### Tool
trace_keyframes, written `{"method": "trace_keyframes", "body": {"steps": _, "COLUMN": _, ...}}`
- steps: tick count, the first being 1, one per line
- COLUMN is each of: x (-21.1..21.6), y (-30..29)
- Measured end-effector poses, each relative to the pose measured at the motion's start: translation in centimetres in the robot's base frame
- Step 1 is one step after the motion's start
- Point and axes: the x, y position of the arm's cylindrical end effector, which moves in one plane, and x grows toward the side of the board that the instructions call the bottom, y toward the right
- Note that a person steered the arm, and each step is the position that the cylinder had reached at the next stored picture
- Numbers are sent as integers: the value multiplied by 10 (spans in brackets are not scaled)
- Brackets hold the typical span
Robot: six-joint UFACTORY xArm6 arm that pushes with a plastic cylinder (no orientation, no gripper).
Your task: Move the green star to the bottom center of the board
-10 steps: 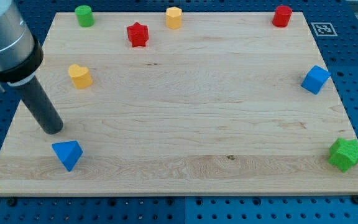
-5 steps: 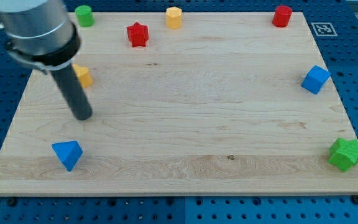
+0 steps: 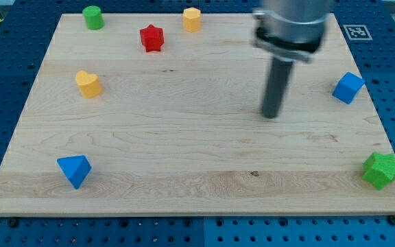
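The green star (image 3: 381,169) lies at the board's bottom right corner, close to the right edge. My tip (image 3: 271,115) rests on the wooden board (image 3: 184,137) right of its centre, well up and to the left of the green star and not touching any block. The rod rises from the tip to the arm body at the view's top.
A blue cube (image 3: 348,87) sits at the right edge, above the star. A red cylinder (image 3: 311,17), yellow hexagonal block (image 3: 192,19), red star (image 3: 152,38) and green cylinder (image 3: 93,17) line the top. A yellow heart-like block (image 3: 88,84) and blue triangular block (image 3: 74,170) sit at the left.
My tip has swept from the board's left side, near the yellow and blue blocks, far across to the right of centre. No block has moved.
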Motion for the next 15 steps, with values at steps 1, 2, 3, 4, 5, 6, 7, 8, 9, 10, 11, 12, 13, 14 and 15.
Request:
{"method": "trace_keyframes", "body": {"steps": 1, "x": 20, "y": 83}}
{"method": "trace_keyframes", "body": {"steps": 2, "x": 55, "y": 128}}
{"method": "trace_keyframes", "body": {"steps": 3, "x": 77, "y": 157}}
{"method": "trace_keyframes", "body": {"steps": 4, "x": 93, "y": 161}}
{"method": "trace_keyframes", "body": {"steps": 5, "x": 99, "y": 159}}
{"method": "trace_keyframes", "body": {"steps": 6, "x": 99, "y": 145}}
{"method": "trace_keyframes", "body": {"steps": 7, "x": 99, "y": 138}}
{"method": "trace_keyframes", "body": {"steps": 8, "x": 100, "y": 137}}
{"method": "trace_keyframes", "body": {"steps": 9, "x": 102, "y": 137}}
{"method": "trace_keyframes", "body": {"steps": 10, "x": 106, "y": 133}}
{"method": "trace_keyframes", "body": {"steps": 11, "x": 114, "y": 116}}
{"method": "trace_keyframes", "body": {"steps": 12, "x": 129, "y": 88}}
{"method": "trace_keyframes", "body": {"steps": 13, "x": 146, "y": 69}}
{"method": "trace_keyframes", "body": {"steps": 14, "x": 155, "y": 63}}
{"method": "trace_keyframes", "body": {"steps": 15, "x": 151, "y": 32}}
